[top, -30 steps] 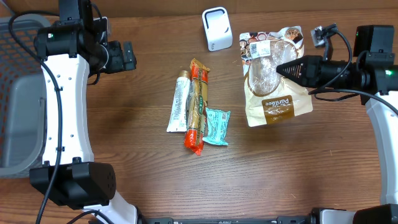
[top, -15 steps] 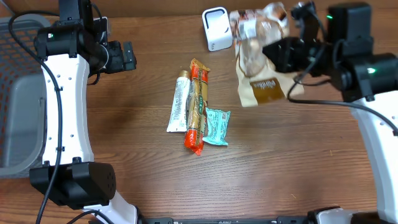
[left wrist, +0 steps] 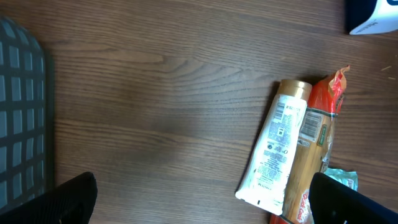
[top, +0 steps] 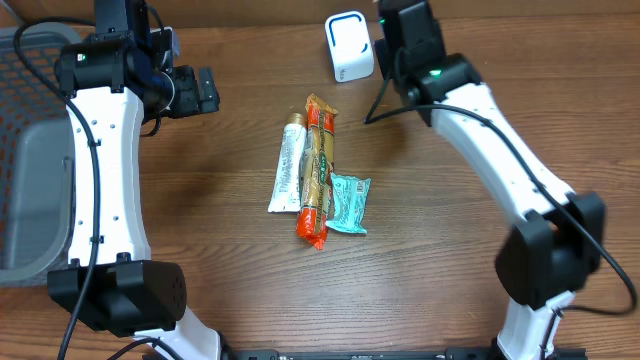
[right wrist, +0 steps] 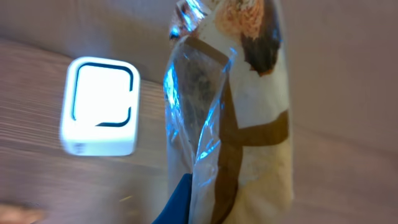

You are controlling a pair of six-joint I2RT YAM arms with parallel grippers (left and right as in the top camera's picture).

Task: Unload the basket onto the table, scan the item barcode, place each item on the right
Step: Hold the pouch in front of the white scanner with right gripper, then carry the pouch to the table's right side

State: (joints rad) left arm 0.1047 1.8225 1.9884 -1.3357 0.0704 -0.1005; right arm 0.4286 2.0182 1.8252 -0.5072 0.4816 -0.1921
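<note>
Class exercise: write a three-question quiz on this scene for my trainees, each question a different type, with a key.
1. True or false: the left fingers are closed on the white tube.
2. What do the right fingers hold up near the white scanner? A) the tube B) a clear-and-tan bag C) a cup
3. How many items lie together mid-table in the overhead view?

Key
1. False: they stand open, holding nothing.
2. B
3. Three: tube, orange packet, teal packet.

This resembles a shop checkout: a brown wood-grain desk (top: 200, 260) bears a small white box-shaped scanner (top: 348, 45) and packaged goods (top: 317, 170), beside a grey plastic mesh basket (top: 30, 170).
</note>
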